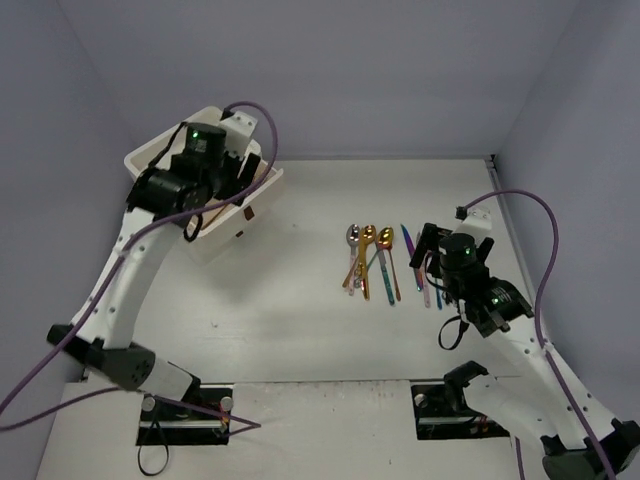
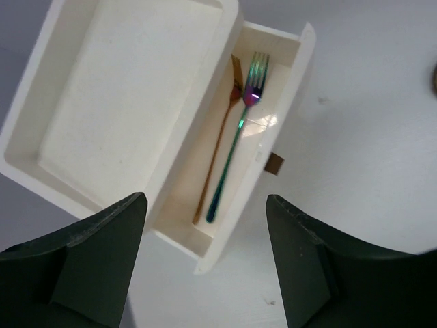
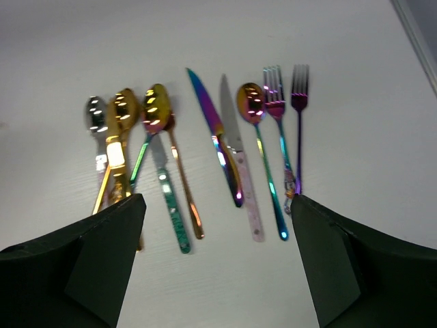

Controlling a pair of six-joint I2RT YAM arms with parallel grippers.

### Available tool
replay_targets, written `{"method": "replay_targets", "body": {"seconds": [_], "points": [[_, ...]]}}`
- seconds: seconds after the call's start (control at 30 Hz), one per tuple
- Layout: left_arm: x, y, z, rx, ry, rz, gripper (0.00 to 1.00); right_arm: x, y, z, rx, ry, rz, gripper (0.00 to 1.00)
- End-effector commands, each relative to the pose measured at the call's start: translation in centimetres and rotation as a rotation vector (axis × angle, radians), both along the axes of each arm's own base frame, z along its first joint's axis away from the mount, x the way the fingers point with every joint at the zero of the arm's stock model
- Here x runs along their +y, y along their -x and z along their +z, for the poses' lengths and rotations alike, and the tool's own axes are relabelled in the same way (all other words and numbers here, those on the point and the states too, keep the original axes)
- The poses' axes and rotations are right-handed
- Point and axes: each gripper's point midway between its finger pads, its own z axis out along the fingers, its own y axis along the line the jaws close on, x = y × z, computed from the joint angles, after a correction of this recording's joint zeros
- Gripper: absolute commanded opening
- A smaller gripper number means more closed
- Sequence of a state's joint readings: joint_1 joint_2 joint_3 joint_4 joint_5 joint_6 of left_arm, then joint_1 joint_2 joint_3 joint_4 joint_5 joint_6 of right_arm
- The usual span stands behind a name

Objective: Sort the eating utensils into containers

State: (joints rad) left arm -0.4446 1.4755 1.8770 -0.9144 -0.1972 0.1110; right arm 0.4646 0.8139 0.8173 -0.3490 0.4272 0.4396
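Jaws apart, empty, both sides; two forks (image 2: pixel 239 130) (gold, teal) in open drawer (image 2: pixel 285 102); most utensils (image 3: pixel 225 143) unsorted on table (image 3: pixel 205 34).

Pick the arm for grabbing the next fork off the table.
Right. The right claw, open, hovers directly over the row of cutlery, loose forks at its end. The left claw, open and empty, sits away over the drawer holding a pair of forks.
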Motion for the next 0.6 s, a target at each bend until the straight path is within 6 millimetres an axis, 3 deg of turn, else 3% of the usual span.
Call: {"method": "replay_targets", "body": {"seconds": [0.0, 0.1, 0.17, 0.3, 0.4, 0.57], "points": [[-1.7, 4.3, -1.4, 0.06, 0.234, -0.031, 0.68, -4.0, -2.2, -2.0, 0.06, 0.026, -0.201, 0.85], [-2.2, 6.3, -5.2, 0.131, 0.282, -0.05, 0.69, -6.2, -3.3, -3.4, 0.108, 0.019, -0.257, 0.85], [-2.6, 7.0, -5.6, 0.101, 0.323, -0.081, 0.69, -7.4, -4.2, -4.6, 0.132, -0.031, -0.272, 0.84], [-1.9, 8.1, -10.1, 0.134, 0.33, -0.037, 0.69, -8.8, -6.0, -6.2, 0.153, -0.097, -0.298, 0.77], [-1.3, 8.8, -11.8, 0.138, 0.345, -0.006, 0.69, -9.7, -7.2, -6.7, 0.154, -0.08, -0.297, 0.71], [-0.7, 9.5, -12.2, 0.092, 0.359, -0.003, 0.69, -10.8, -8.5, -10.9, 0.264, -0.096, -0.268, 0.67]]}}
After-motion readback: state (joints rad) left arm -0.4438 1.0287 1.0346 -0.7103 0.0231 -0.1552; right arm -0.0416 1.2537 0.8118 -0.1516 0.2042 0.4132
